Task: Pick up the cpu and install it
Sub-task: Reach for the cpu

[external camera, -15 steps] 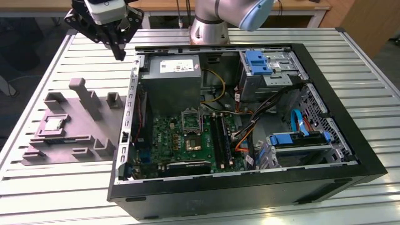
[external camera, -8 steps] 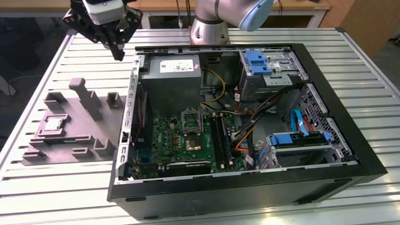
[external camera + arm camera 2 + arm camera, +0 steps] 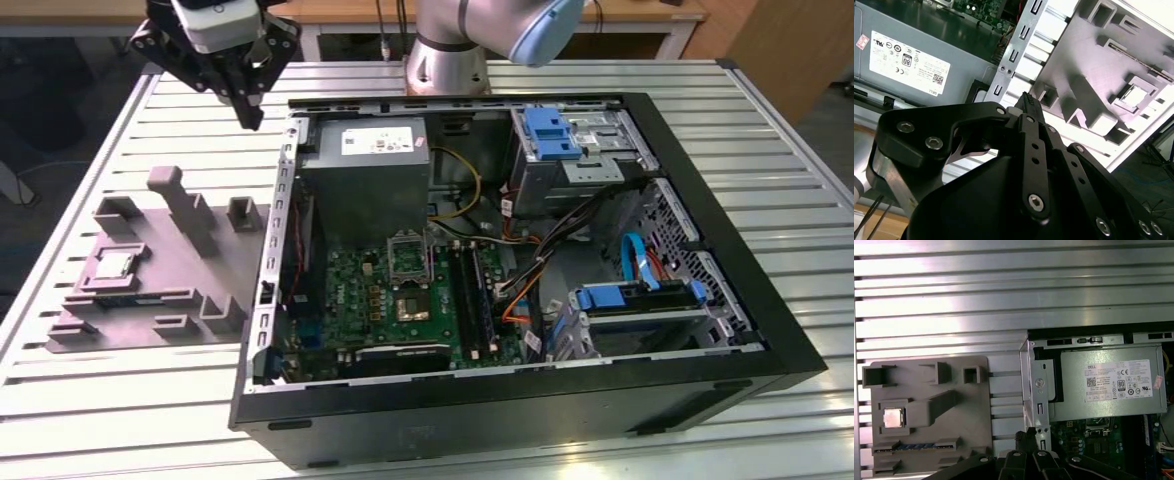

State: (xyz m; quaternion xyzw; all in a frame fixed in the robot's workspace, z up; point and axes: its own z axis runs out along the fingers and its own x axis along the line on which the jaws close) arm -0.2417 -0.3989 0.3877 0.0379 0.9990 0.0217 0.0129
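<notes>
closed gripper high by the case corner, cpu off to the side in its holder

the slatted metal table (image 3: 747,150) carries the open computer case (image 3: 534,410), laid on its side, with the grey power supply (image 3: 363,165) and green motherboard (image 3: 400,295) inside. outside the case, on the exterior view's left, sits a grey moulded holder (image 3: 167,250). the gripper (image 3: 250,118) hangs above the table by the case's far corner, fingers pressed together on nothing. the cpu (image 3: 112,264) lies flat in a square pocket of the holder, well apart from the gripper: further to the exterior view's left and nearer that camera. being square, it has no long axis to line up with. the socket (image 3: 406,252) is hard to read, and i cannot tell whether its frame stands open.
</notes>
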